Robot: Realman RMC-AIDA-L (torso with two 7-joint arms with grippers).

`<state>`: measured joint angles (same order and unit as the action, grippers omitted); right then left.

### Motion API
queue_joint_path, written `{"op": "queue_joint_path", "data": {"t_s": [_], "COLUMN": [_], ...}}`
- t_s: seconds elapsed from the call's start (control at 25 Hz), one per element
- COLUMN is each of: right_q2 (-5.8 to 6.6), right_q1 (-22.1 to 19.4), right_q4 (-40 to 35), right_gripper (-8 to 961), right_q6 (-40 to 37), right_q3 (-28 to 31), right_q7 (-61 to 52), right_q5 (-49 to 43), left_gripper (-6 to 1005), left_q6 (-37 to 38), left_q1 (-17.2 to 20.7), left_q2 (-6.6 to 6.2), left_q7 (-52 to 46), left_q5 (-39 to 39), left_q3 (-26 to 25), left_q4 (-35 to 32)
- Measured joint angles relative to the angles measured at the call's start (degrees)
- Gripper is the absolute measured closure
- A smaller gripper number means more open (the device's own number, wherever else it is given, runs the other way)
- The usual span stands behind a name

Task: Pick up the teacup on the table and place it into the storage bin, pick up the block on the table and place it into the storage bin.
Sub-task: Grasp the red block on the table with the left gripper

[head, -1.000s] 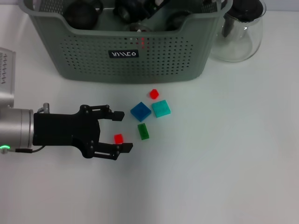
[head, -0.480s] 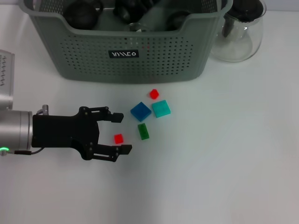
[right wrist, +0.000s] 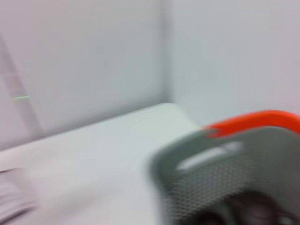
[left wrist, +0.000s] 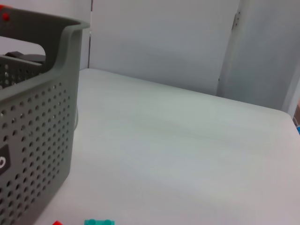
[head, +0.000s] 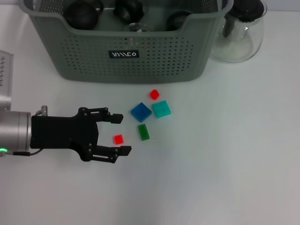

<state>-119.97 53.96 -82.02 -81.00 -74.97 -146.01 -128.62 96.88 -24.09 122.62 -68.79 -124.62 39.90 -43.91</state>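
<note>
Storage bin point(head: 126, 51) on white table point(head: 225, 154)

storage bin point(left wrist: 37, 117), table point(left wrist: 187, 154), teal block point(left wrist: 99, 222)

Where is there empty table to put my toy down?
Bare table lies right of the teal block, below the glass pitcher, and along the near edge. It is crowded around the red cube, between the left gripper's open jaws, below the storage bin.
</note>
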Motion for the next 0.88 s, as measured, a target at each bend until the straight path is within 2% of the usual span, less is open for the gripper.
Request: {"op": "queue_joint_path", "data": {"t_s": [0.16,0.24,0.28,0.4,0.6,0.72,0.88], "right_q2": [0.01,0.05,0.05,-0.07,-0.17,-0.25,-0.33], "right_q1": [-7.6,-11.5,-11.5,-15.2,-17.9,-18.6,-19.5], "right_q4": [-8.8,-9.7,-9.7,-7.6,-0.9,3.9,11.7], "right_gripper": [287,287,287,287,287,287,288], "right_q6": [-12.8,-20.3,-20.3,-24.6,-23.4,-20.0,-13.7], "right_q3": [0.1,0.1,0.1,-1.6,-3.0,-3.0,-2.3], "right_q7": [2.1,3.4,3.4,4.6,5.6,7.6,14.6], "right_q5": [7.8,9.1,9.1,5.4,-1.4,-4.5,-4.0], "left_gripper": [154,154,154,155,155,155,155], "left_q6": [0.0,0.0,0.0,0.1,0.7,0.0,-1.2], "left_q1": [0.0,0.1,0.1,-0.1,-1.2,-2.0,-2.7], "left_q2": [-0.02,-0.05,-0.09,-0.1,-0.07,0.48,1.37], "left_q7": [0.0,-0.2,-0.5,-2.9,-7.4,-10.3,-12.8], "left_q5": [-0.1,-0.7,-1.2,-3.8,-5.9,-8.0,-10.5], "left_q3": [0.0,0.0,0.0,0.3,2.3,4.9,8.0], "left_q4": [-0.2,-0.7,-1.2,-5.1,-10.2,-13.9,-17.1]}}
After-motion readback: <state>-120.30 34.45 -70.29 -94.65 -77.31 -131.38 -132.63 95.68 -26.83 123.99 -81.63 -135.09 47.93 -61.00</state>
